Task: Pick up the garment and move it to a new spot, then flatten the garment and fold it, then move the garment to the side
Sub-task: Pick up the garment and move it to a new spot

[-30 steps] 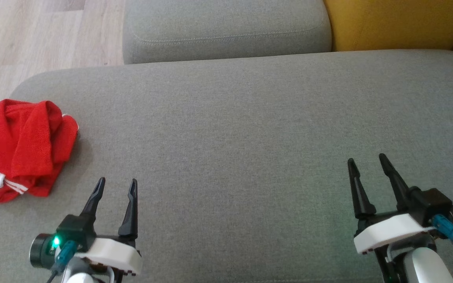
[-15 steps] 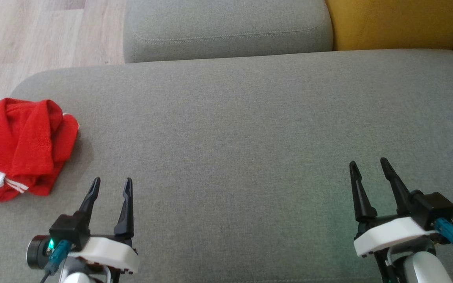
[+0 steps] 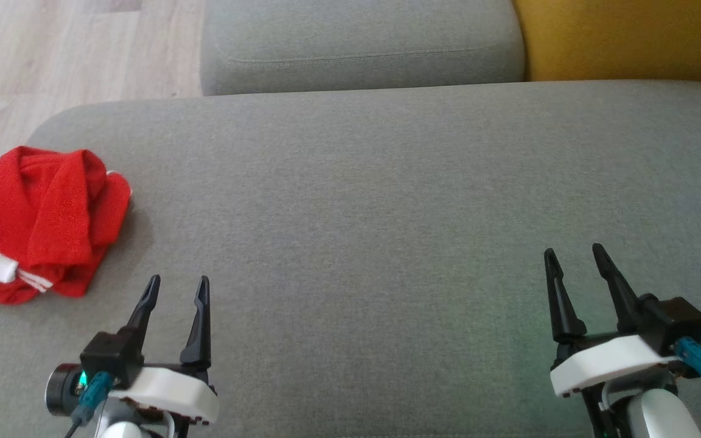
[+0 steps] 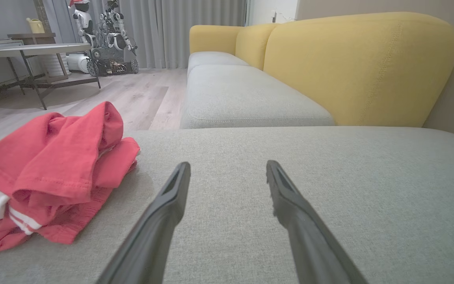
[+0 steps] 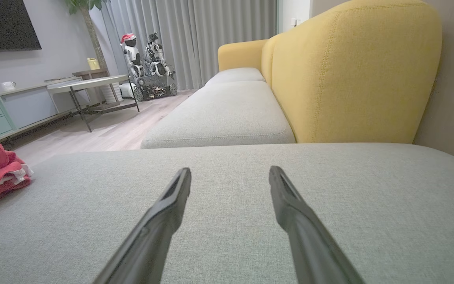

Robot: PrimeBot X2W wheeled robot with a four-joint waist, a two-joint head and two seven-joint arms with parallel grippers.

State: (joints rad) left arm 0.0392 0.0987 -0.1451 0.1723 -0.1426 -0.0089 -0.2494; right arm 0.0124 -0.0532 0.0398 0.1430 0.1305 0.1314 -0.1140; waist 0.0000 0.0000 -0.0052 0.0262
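Living room, yellow-backed sofa [image 5: 353, 75], curtains [image 5: 211, 35], wood floor [image 5: 105, 134]

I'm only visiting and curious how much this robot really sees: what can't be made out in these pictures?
- Red garment: bunched up, so its own folds hide its type and shape; the head view's left edge clips it.
- Machines across the room: too small in the wrist views to identify.
- Yellow backrest: cropped by the head view's top edge.
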